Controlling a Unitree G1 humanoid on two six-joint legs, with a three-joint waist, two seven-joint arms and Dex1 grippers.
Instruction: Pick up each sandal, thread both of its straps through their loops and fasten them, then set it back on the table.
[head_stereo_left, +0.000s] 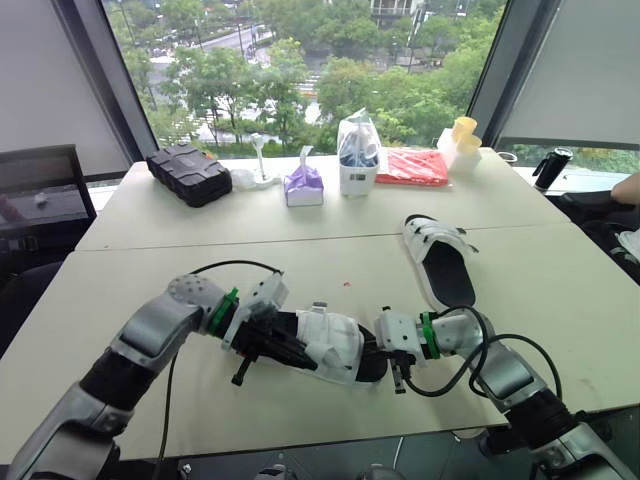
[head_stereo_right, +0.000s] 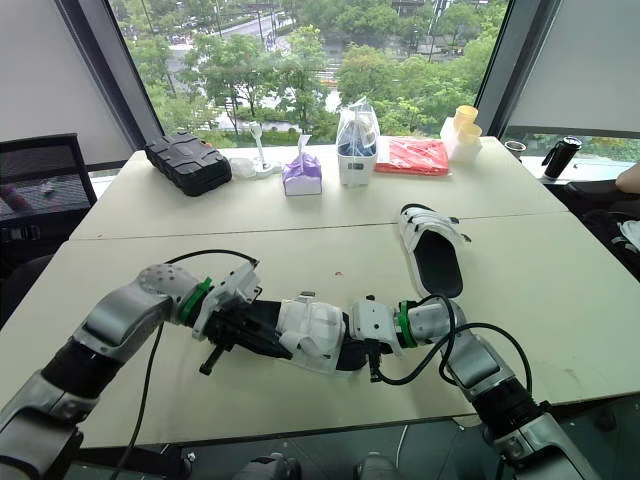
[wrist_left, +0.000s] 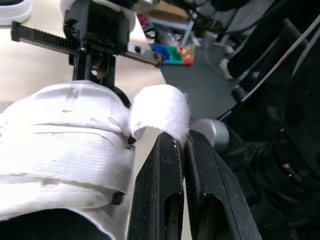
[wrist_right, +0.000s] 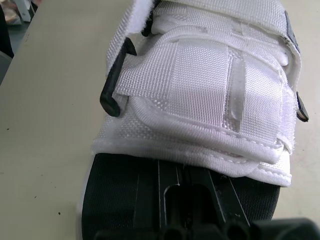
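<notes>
Across the table (head_stereo_left: 300, 245), a black case (head_stereo_left: 188, 172), tissue pack (head_stereo_left: 303, 186) and red packet (head_stereo_left: 412, 167) line the far edge; the second sandal (head_stereo_left: 440, 262) lies far right. Near me, my right gripper (head_stereo_left: 378, 352) is shut at the heel of the sandal (head_stereo_left: 335, 345), and my left gripper (wrist_left: 182, 145) pinches its strap (wrist_left: 160, 107).

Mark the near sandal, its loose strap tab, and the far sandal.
near sandal (head_stereo_left: 335, 342): left eye view, on its white upper.
strap tab (wrist_left: 161, 106): left wrist view, on the fuzzy folded end.
far sandal (head_stereo_left: 449, 279): left eye view, on its black footbed.
</notes>
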